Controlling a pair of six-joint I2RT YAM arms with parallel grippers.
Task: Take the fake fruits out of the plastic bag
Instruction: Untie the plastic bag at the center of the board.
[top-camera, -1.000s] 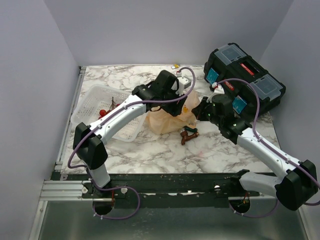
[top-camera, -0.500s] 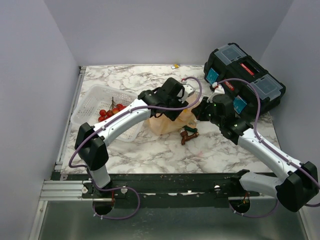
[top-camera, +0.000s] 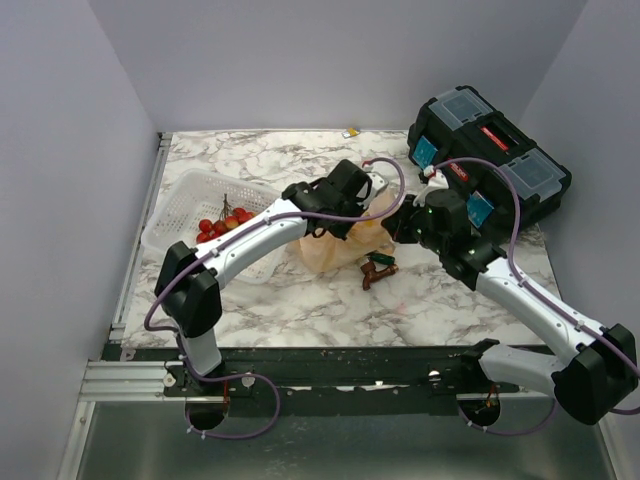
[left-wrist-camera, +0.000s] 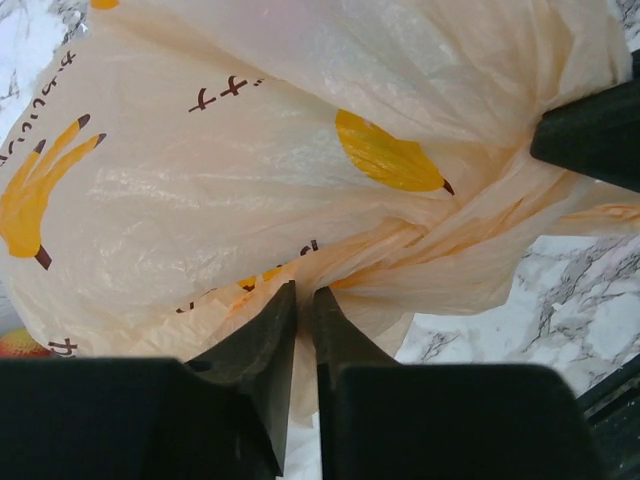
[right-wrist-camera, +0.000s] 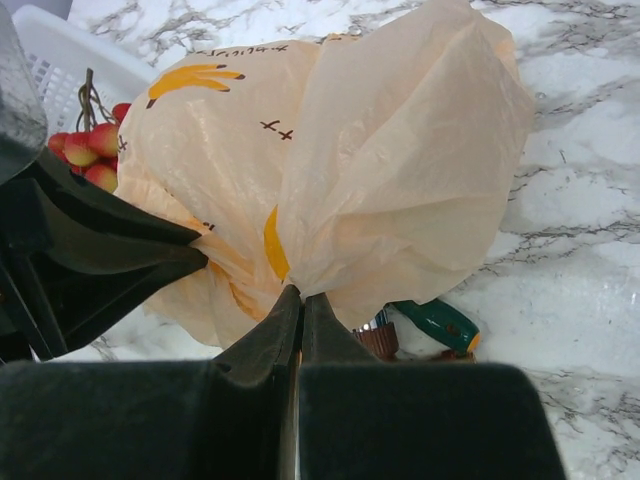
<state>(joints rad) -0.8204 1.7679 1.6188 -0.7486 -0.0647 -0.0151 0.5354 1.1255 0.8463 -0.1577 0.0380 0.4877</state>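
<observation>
- From the near edge of the marble table (top-camera: 300, 300), the left arm (top-camera: 245, 235) was stretched forward and to the right, and the right arm (top-camera: 520, 290) forward and to the left, so that both wrists met over the plastic bag (top-camera: 335, 250).
- The bag was set mid-table, between the white basket (top-camera: 185, 205) on the left and the black toolbox (top-camera: 490, 165) at the far right.
- From above, the right gripper's fingertips were seen pointing left at the bag.
- In the left wrist view, the left gripper (left-wrist-camera: 303, 300) was seen closed to a narrow slit, with a gathered fold of the bag (left-wrist-camera: 250, 180) pinched at its tips.
- In the right wrist view, the right gripper (right-wrist-camera: 300, 300) was seen pressed shut on another fold of the bag (right-wrist-camera: 400, 150), whose upper part was puffed up.
- What lay inside the bag could not be made out in any view.
- A green-handled tool (right-wrist-camera: 435, 322) was shown just beside the bag on the table.
- Red berries (right-wrist-camera: 85, 145) were shown in the basket (right-wrist-camera: 40, 45) beyond the bag.
</observation>
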